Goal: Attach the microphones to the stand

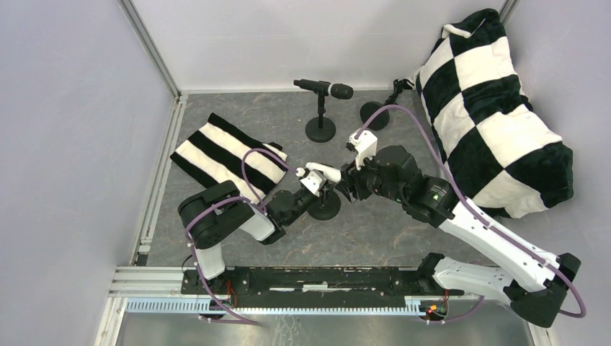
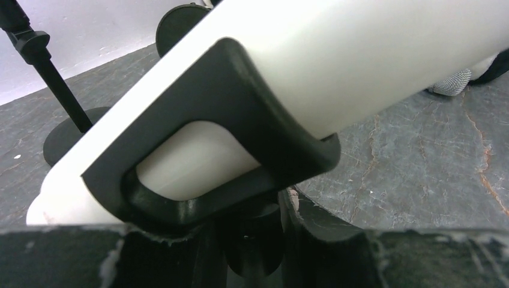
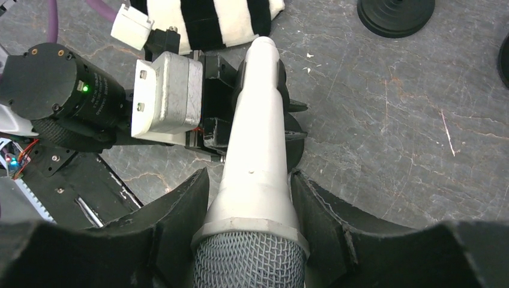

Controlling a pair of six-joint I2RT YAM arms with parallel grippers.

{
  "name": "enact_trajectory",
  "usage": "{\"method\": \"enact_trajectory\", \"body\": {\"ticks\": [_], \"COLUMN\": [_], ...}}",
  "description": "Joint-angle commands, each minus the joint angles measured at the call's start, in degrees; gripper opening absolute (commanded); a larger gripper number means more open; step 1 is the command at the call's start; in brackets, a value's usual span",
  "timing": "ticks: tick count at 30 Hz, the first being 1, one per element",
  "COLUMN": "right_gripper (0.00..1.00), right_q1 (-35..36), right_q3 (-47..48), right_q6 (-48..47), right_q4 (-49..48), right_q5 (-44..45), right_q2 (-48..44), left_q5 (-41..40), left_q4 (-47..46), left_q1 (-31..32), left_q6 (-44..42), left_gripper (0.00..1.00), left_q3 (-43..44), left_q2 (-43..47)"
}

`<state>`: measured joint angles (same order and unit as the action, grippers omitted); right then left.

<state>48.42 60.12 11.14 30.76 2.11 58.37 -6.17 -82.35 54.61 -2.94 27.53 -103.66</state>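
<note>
Both clenched: right gripper around the white microphone, left gripper on the black stand clip.

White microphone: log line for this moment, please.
white microphone in clip | right claw shut on white microphone | left claw shut on stand | black microphone mounted

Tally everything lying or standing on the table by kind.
Microphones: 2 (black microphone, white microphone)
Stands: 3 (back stand, right stand, near stand)
Striped cloth: 1
Checkered bag: 1
Total: 7
</note>
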Motion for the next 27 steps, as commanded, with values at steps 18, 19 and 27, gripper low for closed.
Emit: {"method": "enact_trajectory", "body": {"ticks": [18,19,27], "right_gripper": [0.00,0.00,0.00], "right_q1": [-2.25,-2.42,-3.56], "right_q3": [-1.00,-1.13,-2.57], "right_q6": [-4.73,-4.78,-5.32], "right_q4": [-5.98,-6.21,-8.69], "right_q5": [3.34,3.15,1.55], "right_q2": [15.24,15.52,17.74], "left_q5": [7.10,7.06,6.96], "left_q4": [-5.01,-5.04,-5.39], "left_q1": [5.33,5.31,5.33], "left_q6": [-6.85,-6.87,-6.63], "left_gripper": [0.02,0.02,0.02], "left_q3": [2.43,2.44,2.09], "left_q2": [1.61,1.61,1.43]}}
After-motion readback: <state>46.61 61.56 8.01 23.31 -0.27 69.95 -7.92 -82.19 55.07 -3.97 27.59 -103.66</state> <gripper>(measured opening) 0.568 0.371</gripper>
